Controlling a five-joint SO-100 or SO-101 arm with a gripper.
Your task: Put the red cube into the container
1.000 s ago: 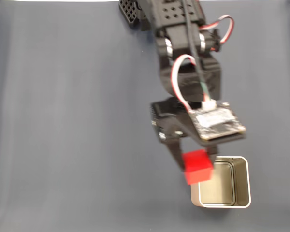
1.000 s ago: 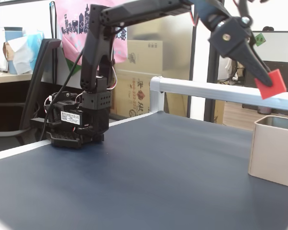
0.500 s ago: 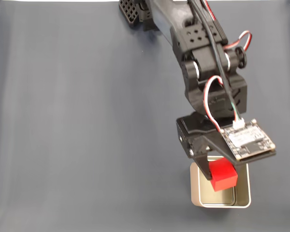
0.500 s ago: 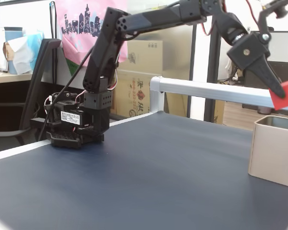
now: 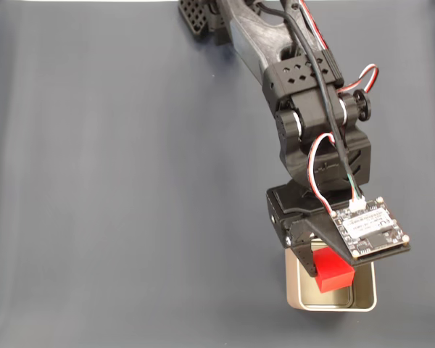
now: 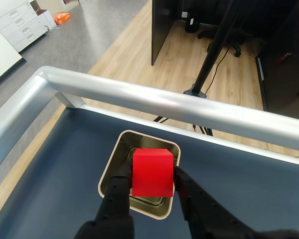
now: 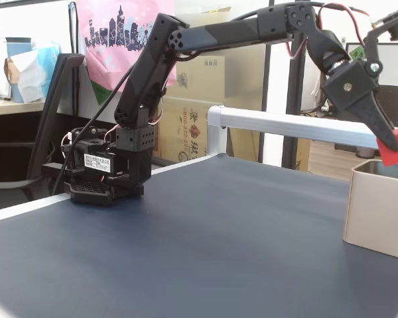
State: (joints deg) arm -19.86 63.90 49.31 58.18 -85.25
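Bench point(image 5: 116, 181) lies bare at nine o'clock of the container point(image 5: 293, 293) in a fixed view, and directly above the tin's mouth the claw point(image 6: 150, 180) is clamped on the red cube point(image 6: 152, 172), one finger against each side. Carrying looks done; only letting go remains, since the cube hangs just above the rim. The sticker on the arm's base point(image 7: 99, 162) is too small to read.

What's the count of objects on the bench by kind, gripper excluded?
Small bright red cube, held in the gripper: 1
Square cream-rimmed metal tin container: 1
Total: 2
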